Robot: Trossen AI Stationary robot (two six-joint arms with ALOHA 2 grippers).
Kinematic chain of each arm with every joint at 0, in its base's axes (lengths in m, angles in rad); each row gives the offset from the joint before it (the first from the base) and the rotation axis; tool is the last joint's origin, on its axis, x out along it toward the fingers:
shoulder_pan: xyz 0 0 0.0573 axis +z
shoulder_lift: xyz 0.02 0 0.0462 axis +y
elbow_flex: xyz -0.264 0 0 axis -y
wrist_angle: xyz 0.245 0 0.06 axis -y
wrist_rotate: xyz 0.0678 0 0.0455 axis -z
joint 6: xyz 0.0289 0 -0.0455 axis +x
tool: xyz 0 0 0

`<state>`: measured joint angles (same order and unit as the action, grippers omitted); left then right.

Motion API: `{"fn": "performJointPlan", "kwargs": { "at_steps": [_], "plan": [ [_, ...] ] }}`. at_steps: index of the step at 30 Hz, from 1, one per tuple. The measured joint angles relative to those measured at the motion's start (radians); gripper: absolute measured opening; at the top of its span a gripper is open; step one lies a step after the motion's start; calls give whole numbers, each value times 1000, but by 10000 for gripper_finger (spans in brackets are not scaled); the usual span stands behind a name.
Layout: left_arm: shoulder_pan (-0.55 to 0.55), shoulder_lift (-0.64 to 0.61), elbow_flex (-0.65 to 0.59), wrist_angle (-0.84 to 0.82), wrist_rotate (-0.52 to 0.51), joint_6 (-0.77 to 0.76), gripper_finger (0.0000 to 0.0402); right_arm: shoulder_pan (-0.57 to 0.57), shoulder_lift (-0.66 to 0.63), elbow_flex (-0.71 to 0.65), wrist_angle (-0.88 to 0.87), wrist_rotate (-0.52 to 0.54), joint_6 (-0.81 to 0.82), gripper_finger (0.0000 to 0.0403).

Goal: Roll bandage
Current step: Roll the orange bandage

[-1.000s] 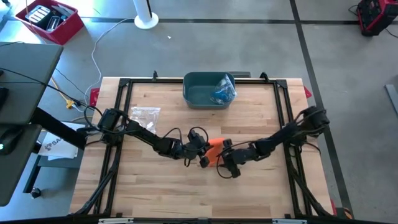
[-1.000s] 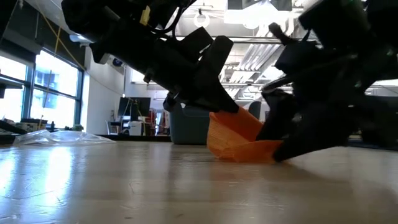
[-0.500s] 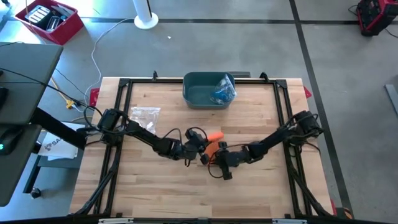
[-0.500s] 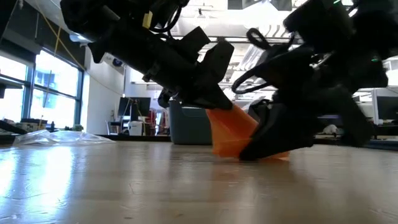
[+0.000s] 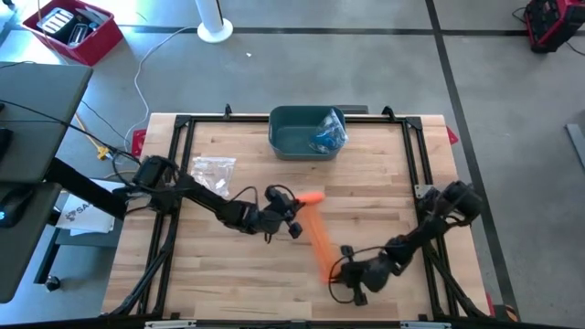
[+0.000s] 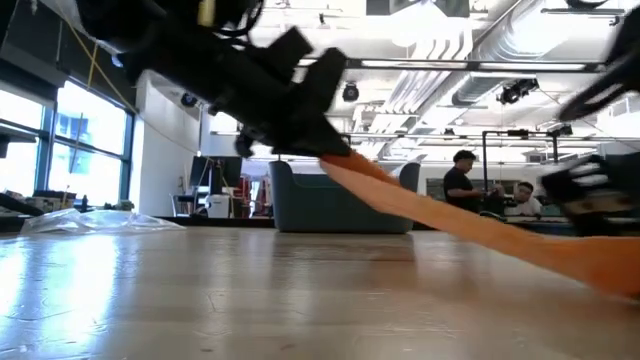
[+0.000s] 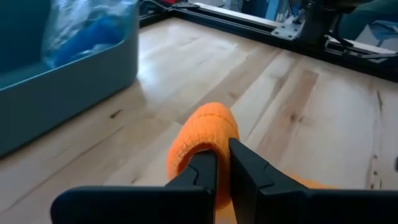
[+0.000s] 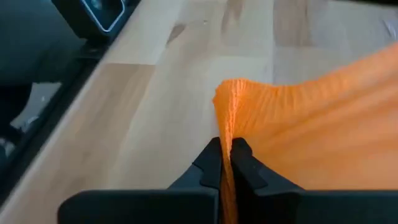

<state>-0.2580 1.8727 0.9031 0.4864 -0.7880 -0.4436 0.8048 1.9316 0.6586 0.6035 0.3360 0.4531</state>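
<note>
Orange bandage (image 5: pixel 322 240) stretched out in a long flat strip across the middle of the high view, running from centre frame down toward lower right. Soft, ribbed, crinkled weave, clear in the right wrist view (image 8: pixel 298 118); folded into a rounded loop at the far end in the left wrist view (image 7: pixel 202 134).

Left gripper (image 5: pixel 291 212) at centre of the high view, jaws pressed together on the upper end of the bandage, thin fabric pinched between the dark fingertips (image 7: pixel 205 167). Right gripper (image 5: pixel 345 274) at lower right of centre, near the front edge of the desk, jaws clamped tight on the other end, a bunched ridge of cloth standing up between them (image 8: pixel 225 155).

In the low view, strip slanting down from the left gripper (image 6: pixel 325 150) at upper middle to the right edge of the frame, taut, clear of the wood over most of its run (image 6: pixel 470 220).

Pale planked wooden desk (image 5: pixel 228 274), smooth, framed by black rails. Teal rectangular plastic bin (image 5: pixel 291 135) at top centre against the back edge, with a crumpled clear bag of something blue (image 5: pixel 327 132) inside. Crinkled clear plastic wrapper (image 5: pixel 212 168) lying flat at upper left of the desk, well apart from the bandage. Nothing between the two grippers but the strip itself. People (image 6: pixel 465 185) far off in the room behind, at right of the low view.
</note>
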Motion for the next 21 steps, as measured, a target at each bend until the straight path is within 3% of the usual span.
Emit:
{"fn": "performJointPlan", "kwargs": {
  "at_steps": [3,7,10,13,21],
  "plan": [
    [3,-66,-88,52,-3,-9,13,69,1,-2,1,78,80,0],
    [3,-132,-220,253,11,-3,8,134,2,15,5,144,153,0],
    [2,-141,-285,393,21,21,7,148,2,59,7,167,131,0],
    [-5,-138,-296,417,25,33,7,148,-7,111,-5,192,40,0],
    [-43,-137,-251,336,-22,100,6,162,-220,215,-420,338,-50,0]
  ]
}}
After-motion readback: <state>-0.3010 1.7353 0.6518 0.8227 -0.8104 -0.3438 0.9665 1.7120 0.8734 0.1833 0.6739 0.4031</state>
